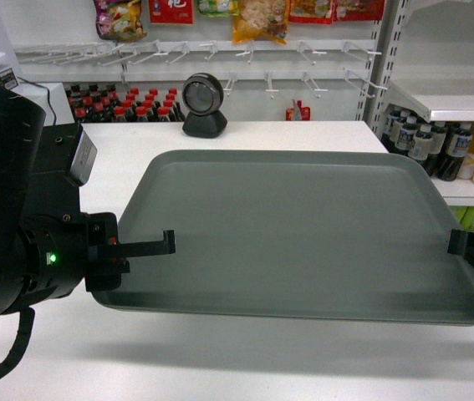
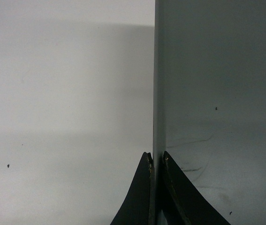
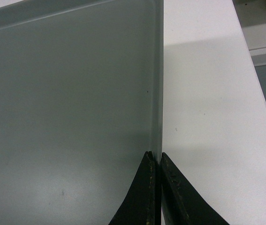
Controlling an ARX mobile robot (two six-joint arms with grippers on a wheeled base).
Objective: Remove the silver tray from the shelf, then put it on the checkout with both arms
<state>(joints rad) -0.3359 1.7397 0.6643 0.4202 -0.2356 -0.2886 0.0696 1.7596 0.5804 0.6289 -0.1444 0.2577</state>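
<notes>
The silver tray (image 1: pixel 303 234) hangs level above the white checkout (image 1: pixel 245 138), held at its two short ends by the two arms. A soft shadow lies on the counter under its near edge, so it does not appear to rest on the surface, though the far edge's clearance cannot be judged from the head view.

The left gripper (image 1: pixel 165 244) reaches in from the left and is clamped on the tray's left rim, one thin black finger lying over the inside of the tray floor. In the left wrist view the two fingers (image 2: pixel 144 187) pinch the rim edge-on, jaws pressed together on it, with the silver tray floor to the right and the pale counter to the left.

The right gripper (image 1: pixel 456 242) grips the opposite rim at the right edge of the head view (only its tip shows there). In the right wrist view its fingers (image 3: pixel 147 187) close on the rim in the same way, jaws tight on the edge, tray floor to the left, white counter to the right.

Behind the counter stands a round black scanner (image 1: pixel 204 104) on its base. Rows of dark bottles with red caps (image 1: pixel 128 107) line the back, snack packets (image 1: pixel 260 18) hang from hooks above, and more drink bottles (image 1: pixel 445 150) fill a shelf unit at the right.
</notes>
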